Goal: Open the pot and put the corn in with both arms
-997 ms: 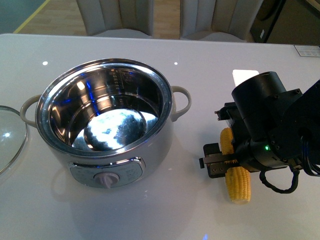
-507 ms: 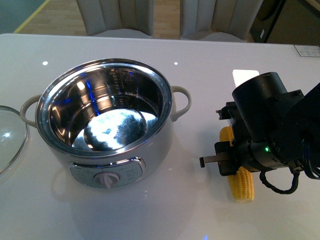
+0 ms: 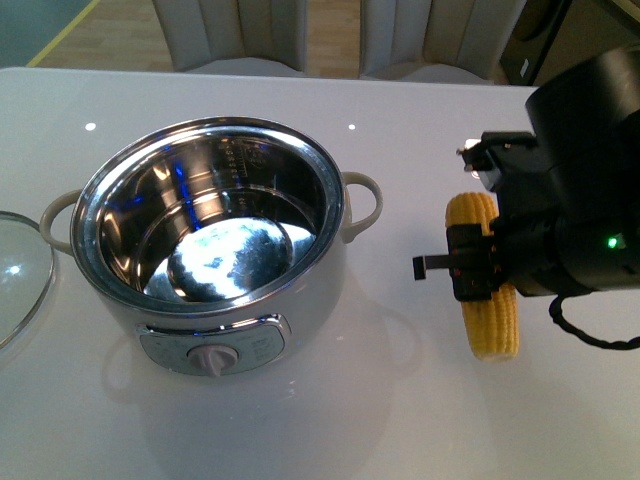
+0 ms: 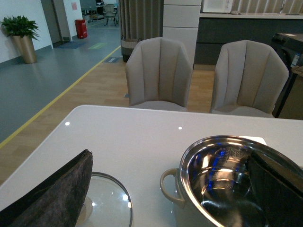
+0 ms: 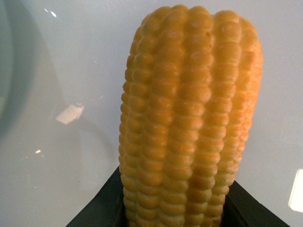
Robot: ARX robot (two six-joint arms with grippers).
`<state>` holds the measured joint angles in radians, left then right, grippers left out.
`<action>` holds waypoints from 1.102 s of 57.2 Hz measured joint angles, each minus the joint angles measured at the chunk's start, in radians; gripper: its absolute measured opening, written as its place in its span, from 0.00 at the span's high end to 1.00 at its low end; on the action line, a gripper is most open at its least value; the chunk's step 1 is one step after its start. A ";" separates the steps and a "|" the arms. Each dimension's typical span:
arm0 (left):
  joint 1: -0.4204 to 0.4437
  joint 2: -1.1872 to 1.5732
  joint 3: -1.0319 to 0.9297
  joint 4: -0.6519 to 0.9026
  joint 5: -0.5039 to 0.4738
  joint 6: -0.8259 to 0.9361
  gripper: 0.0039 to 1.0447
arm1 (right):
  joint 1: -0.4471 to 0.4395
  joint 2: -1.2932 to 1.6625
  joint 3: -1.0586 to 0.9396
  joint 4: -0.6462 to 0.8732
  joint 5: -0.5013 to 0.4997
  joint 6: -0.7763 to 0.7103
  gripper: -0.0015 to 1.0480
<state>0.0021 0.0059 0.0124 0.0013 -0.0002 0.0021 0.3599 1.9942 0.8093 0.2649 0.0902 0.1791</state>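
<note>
The pot (image 3: 300, 300) stands open on the white table, its steel inside bare. Its glass lid (image 3: 18, 272) lies flat to its left. To the right of the pot, my right gripper (image 3: 475, 262) is shut on the corn (image 3: 492, 322), gripping the yellow cob across its middle and holding it off the table. In the right wrist view the corn (image 5: 189, 118) fills the frame between the two black fingers (image 5: 102, 208). My left gripper (image 4: 169, 155) is open with nothing in it; it points nearly level over the table toward the chairs.
Two beige chairs (image 4: 159, 71) stand behind the table's far edge. A white card (image 3: 472, 152) lies on the table behind my right arm. The right arm's bulky black wrist (image 3: 590, 180) hangs over the table's right side.
My right gripper has closed on the corn and lifted it off the table, moving up and slightly right. The pot and lid have not moved.
</note>
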 joint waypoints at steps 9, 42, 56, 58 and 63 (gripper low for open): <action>0.000 0.000 0.000 0.000 0.000 0.000 0.06 | 0.026 -0.103 0.003 -0.029 -0.034 0.010 0.70; 0.000 0.000 0.000 0.000 0.000 0.000 0.06 | 0.208 -0.136 0.209 -0.089 -0.106 0.121 0.69; 0.000 0.000 0.000 0.000 0.000 0.000 0.06 | 0.236 -0.061 0.290 -0.104 -0.128 0.181 0.69; 0.000 0.000 0.000 0.000 0.000 0.000 0.06 | 0.241 -0.053 0.299 -0.106 -0.130 0.193 0.69; 0.000 0.000 0.000 0.000 0.000 0.000 0.06 | 0.250 -0.037 0.319 -0.111 -0.137 0.207 0.69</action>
<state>0.0021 0.0059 0.0124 0.0013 -0.0002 0.0021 0.6098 1.9568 1.1286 0.1539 -0.0471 0.3859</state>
